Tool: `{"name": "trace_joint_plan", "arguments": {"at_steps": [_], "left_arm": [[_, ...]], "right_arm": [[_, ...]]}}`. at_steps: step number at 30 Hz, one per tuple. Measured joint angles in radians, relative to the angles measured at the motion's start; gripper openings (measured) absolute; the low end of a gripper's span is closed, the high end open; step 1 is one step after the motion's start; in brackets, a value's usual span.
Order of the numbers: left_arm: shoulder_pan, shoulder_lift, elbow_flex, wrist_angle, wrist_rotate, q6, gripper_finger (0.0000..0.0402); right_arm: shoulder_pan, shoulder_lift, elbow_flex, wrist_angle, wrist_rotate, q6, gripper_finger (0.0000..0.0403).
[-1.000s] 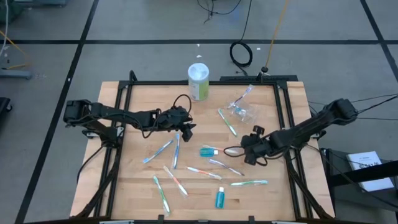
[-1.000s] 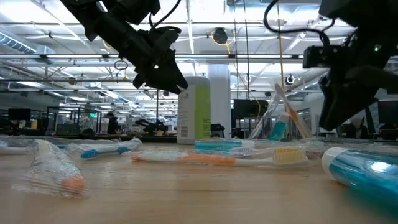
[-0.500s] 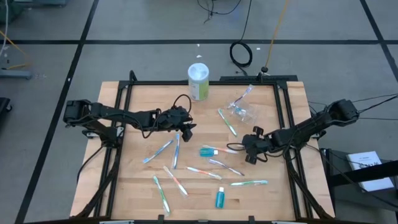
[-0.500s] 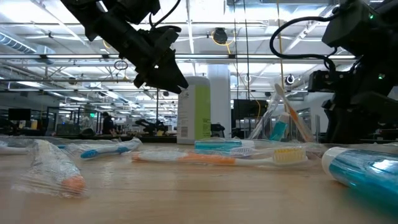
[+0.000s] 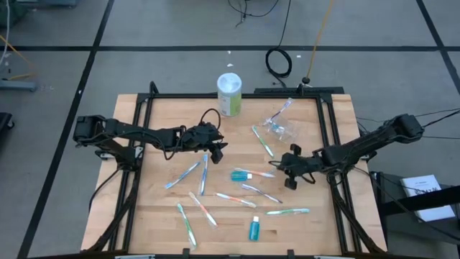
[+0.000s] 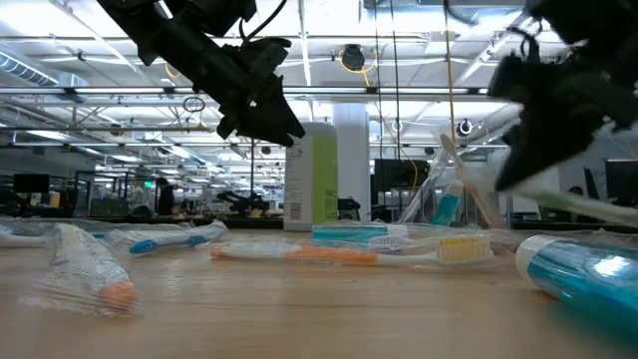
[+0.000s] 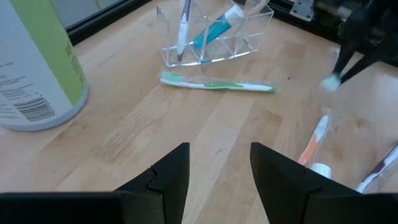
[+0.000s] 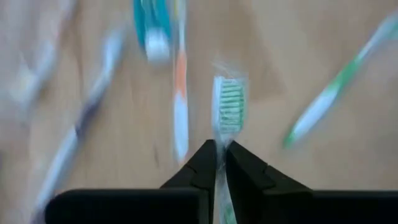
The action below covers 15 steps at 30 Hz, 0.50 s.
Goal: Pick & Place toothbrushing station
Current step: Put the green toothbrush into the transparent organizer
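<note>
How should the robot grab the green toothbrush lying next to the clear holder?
Pinch the green toothbrush at mid-handle, coming straight down. It lies flat, with bare wood on both sides, and the clear holder stands apart.

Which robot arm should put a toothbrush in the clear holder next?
The right. Its tool is already shut on a green toothbrush, not far from the clear holder. The left tool is open and empty.
</note>
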Motion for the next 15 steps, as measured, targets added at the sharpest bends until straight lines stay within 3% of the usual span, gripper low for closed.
{"name": "trace_joint_plan", "arguments": {"at_steps": [3,6,11,15], "left_arm": [[0.000,0.000,0.000,-0.001,0.000,0.006,0.0175],[0.000,0.000,0.000,0.000,0.000,0.006,0.0175],[0.000,0.000,0.000,0.000,0.000,0.006,0.0175],[0.000,0.000,0.000,0.000,0.000,0.005,0.0175]], "right_arm": [[0.001,-0.100,0.003,0.098,0.110,-0.092,0.0007],[0.001,-0.189,0.003,0.200,0.291,-0.228,0.0010],[-0.009,-0.265,-0.031,0.522,0.585,-0.527,0.0007],[-0.073,-0.262,-0.155,0.952,0.615,-0.705,0.0005]]}}
